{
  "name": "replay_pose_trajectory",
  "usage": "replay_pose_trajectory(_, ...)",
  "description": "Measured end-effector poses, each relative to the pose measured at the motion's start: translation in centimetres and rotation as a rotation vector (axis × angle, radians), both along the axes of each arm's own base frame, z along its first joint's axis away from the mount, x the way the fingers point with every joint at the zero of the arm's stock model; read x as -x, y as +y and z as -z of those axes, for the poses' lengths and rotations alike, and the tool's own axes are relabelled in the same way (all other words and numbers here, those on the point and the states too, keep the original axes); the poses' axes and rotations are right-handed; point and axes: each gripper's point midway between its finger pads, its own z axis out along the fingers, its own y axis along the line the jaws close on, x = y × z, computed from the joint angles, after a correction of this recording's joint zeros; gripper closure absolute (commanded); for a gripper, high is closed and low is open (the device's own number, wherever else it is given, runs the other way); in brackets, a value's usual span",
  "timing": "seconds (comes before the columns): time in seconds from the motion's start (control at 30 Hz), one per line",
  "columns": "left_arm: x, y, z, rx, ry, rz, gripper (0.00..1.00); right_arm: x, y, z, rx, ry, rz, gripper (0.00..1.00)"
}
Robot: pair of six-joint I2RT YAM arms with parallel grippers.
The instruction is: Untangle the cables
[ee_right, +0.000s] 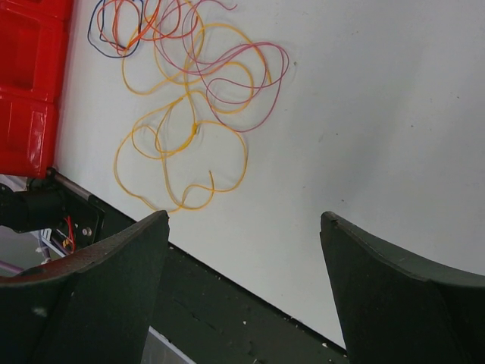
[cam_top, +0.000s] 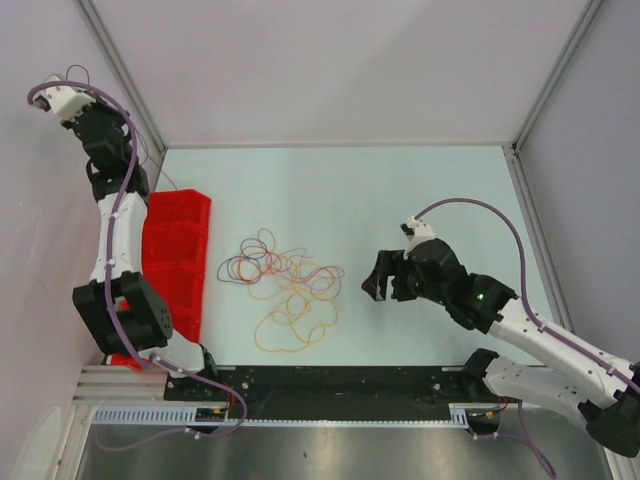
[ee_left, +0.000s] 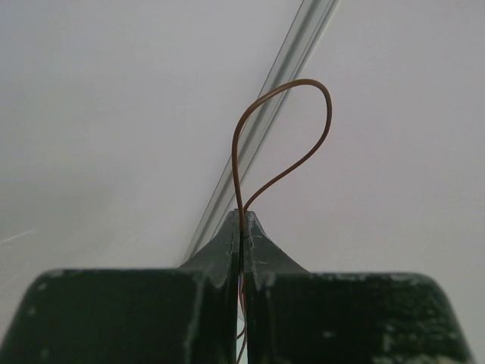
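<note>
The cables lie in a loose tangle of orange, red, pink and dark blue loops on the table, left of centre. My left gripper is raised high at the far left, near the wall. In the left wrist view it is shut on a thin brown cable, whose loop sticks up past the fingertips. My right gripper hovers just right of the tangle, open and holding nothing. In the right wrist view the orange loops and pink loops lie ahead of the open right gripper.
A red bin with several compartments stands left of the tangle, beside the left arm. A black rail runs along the table's near edge. White walls and metal corner posts enclose the table.
</note>
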Motion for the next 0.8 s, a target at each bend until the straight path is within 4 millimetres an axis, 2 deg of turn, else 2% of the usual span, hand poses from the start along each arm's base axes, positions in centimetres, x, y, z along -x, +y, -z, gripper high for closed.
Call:
replay_pose_trajectory(0.2, -2.1, -1.1, 4.3, -0.002, 0.037, 0.031, 1.00, 0.2, 0.3, 0.0, 0.002, -0.003, -0.001, 0.15)
replay_pose_trajectory(0.33, -2.5, -2.1, 5.1, -0.017, 0.038, 0.049, 1.00, 0.4, 0.6, 0.1, 0.004, -0.006, -0.008, 0.15)
replay_pose_trajectory(0.57, -1.7, -3.0, 2.5, -0.045, -0.047, 0.068, 0.98, 0.4, 0.6, 0.0, 0.010, -0.015, -0.002, 0.15)
replay_pose_trajectory(0.8, 3.4, -3.2, -3.0, -0.064, -0.233, 0.018, 1.00, 0.1, 0.6, 0.5, 0.026, -0.011, 0.007, 0.14)
